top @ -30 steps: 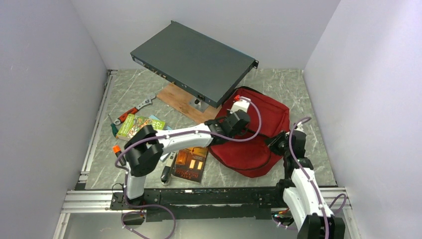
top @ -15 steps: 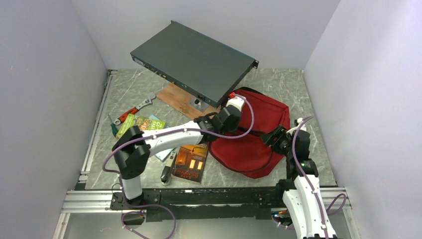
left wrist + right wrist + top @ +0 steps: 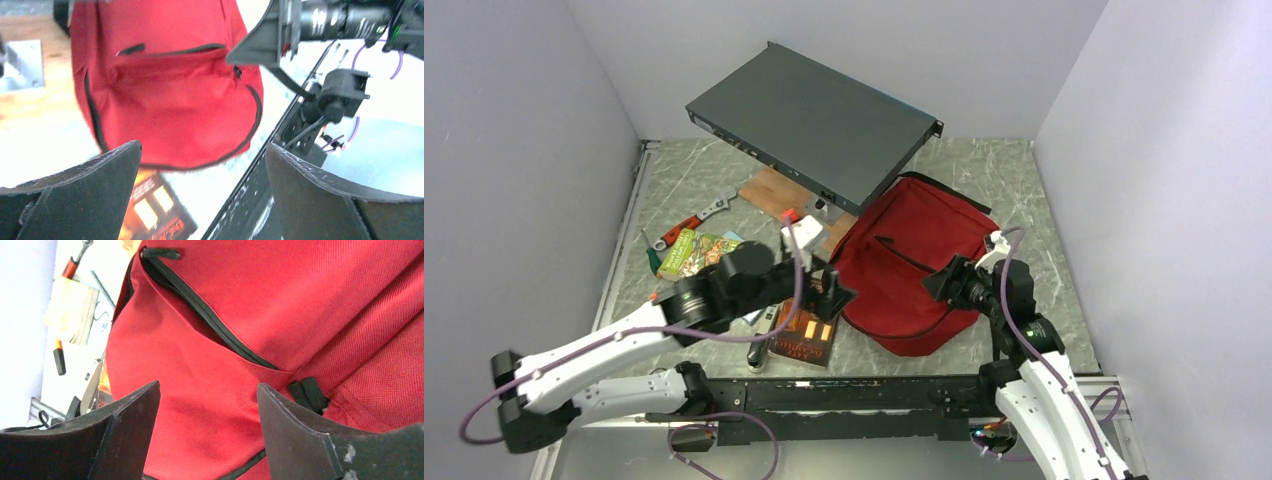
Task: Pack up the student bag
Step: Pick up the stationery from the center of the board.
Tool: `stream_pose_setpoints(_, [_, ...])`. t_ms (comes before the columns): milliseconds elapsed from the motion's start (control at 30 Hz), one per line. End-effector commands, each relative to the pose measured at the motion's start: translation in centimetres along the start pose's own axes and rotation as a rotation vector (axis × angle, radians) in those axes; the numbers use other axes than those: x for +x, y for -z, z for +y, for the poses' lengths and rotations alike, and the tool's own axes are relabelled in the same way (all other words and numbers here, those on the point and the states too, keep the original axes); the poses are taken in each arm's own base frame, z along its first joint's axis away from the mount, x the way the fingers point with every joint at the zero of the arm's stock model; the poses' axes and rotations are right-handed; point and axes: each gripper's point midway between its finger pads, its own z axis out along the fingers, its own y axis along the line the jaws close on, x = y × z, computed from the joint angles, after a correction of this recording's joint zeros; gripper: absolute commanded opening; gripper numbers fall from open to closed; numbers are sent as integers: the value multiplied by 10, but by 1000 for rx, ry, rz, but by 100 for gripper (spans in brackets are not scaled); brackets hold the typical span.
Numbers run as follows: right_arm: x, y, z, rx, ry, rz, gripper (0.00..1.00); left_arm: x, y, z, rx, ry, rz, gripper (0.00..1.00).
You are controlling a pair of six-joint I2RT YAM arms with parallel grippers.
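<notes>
Bag (image 3: 919,270) lies flat on the table (image 3: 694,190), right of centre, its far corner by the grey box (image 3: 814,120); book (image 3: 805,333) just beside its near-left edge. Left gripper (image 3: 832,290) hangs over that edge, jaws wide, nothing in them; right gripper (image 3: 939,283) is over the bag's near-right part, jaws apart, nothing pinched. Pocket zip (image 3: 212,317) gapes only slightly. Neither arm holds the cloth, so I judge the mouth may sag shut under a push; the book could jam at the zip or shove the bag along; the arms are near and may clash.
</notes>
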Motion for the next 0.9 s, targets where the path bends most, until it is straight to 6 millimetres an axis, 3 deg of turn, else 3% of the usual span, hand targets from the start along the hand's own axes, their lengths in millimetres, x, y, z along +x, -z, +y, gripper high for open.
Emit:
stream_pose_setpoints(0, [-22, 5, 2, 22, 35, -93, 74, 51, 46, 33, -127, 11, 104, 100])
stream_pose_setpoints(100, [-28, 5, -15, 141, -2, -100, 75, 57, 70, 49, -199, 60, 66, 100])
stream_pose_setpoints(167, [-33, 5, -12, 135, 9, -104, 76, 61, 83, 58, -247, 91, 37, 100])
stream_pose_setpoints(367, [-43, 12, 27, -5, 104, -83, 77, 82, 106, 91, -419, 196, 0, 100])
stream_pose_setpoints(433, [-39, 12, 40, -35, 136, -52, 77, 107, 117, 113, -583, 281, 69, 100])
stream_pose_setpoints(533, [-25, 7, 58, -76, 167, 0, 77, 140, 116, 129, -717, 350, 171, 100])
stream_pose_setpoints(700, [12, -2, 92, -176, 177, 93, 77, 182, 99, 136, -785, 408, 346, 100])
stream_pose_setpoints(867, [32, -11, 87, -158, 172, 126, 75, 220, 87, 140, -817, 395, 479, 99])
